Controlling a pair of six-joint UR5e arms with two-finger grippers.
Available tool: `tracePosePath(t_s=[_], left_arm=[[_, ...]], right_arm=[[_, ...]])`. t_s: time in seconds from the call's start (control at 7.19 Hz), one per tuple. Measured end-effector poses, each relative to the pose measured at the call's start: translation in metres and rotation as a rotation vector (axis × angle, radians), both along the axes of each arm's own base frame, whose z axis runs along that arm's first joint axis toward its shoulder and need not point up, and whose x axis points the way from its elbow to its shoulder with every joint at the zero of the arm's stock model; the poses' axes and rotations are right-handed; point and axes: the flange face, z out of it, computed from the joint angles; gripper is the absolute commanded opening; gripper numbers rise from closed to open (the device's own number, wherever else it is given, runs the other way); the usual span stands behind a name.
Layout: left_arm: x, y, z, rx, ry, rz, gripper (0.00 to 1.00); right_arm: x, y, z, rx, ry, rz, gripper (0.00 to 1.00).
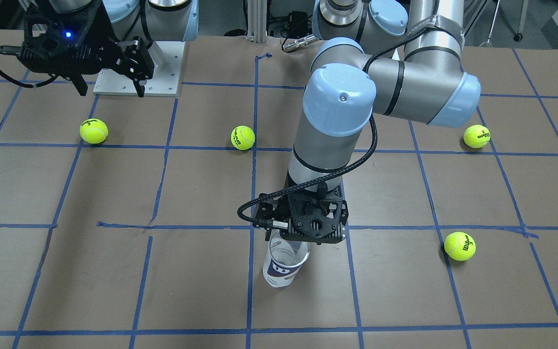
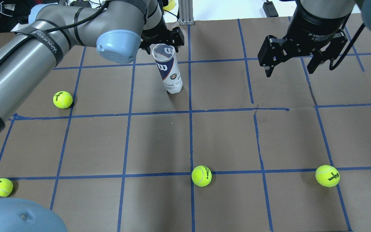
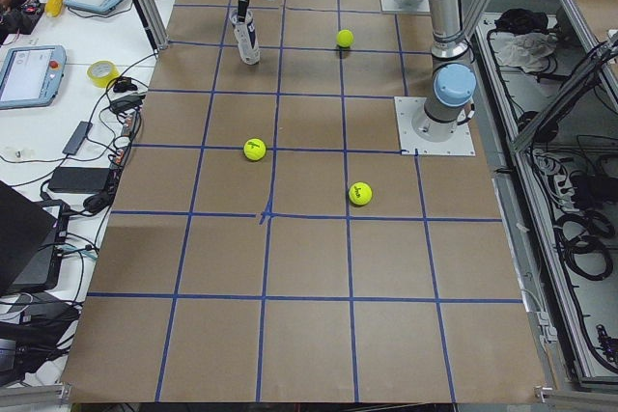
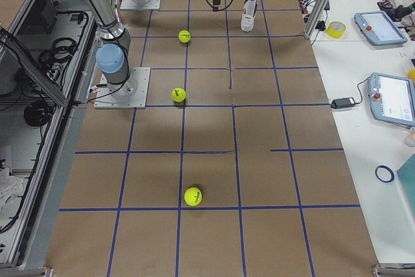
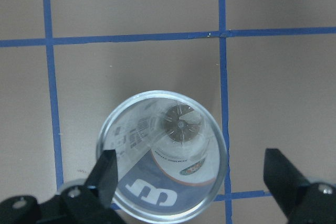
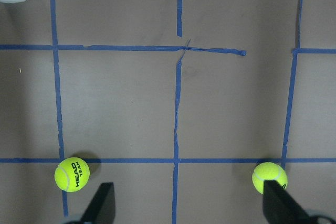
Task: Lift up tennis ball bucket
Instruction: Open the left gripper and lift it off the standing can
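The tennis ball bucket [image 2: 169, 71] is a clear tube with a white and navy Wilson label. It stands upright and empty on the brown table, open end up. My left gripper [image 5: 191, 163] hangs open right above its rim, one finger [image 5: 105, 174] close to the tube's left side, the other finger [image 5: 278, 174] well clear on the right. The tube also shows in the front view [image 1: 284, 266], under the left wrist. My right gripper [image 2: 290, 64] is open and empty, held in the air off to the side.
Several yellow-green tennis balls lie loose on the table: one [image 2: 62, 99] at the left, one [image 2: 0, 187] near left, one [image 2: 201, 176] near the middle, one [image 2: 327, 176] near right. Blue tape lines grid the table.
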Motion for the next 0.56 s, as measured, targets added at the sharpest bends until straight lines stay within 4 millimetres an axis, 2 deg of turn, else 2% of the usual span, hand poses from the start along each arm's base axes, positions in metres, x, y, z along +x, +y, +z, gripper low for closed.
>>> tracePosePath(t_s=[0.28, 0.56], left_arm=[[0.01, 0.004, 0.044, 0.043, -0.001, 0.021, 1.0], [0.045, 0.008, 0.078, 0.079, -0.01, 0.062, 1.0]], right_arm=[[0.0, -0.007, 0.006, -0.065, -0.002, -0.009, 1.0], [0.0, -0.008, 0.007, -0.077, -0.006, -0.013, 1.0]])
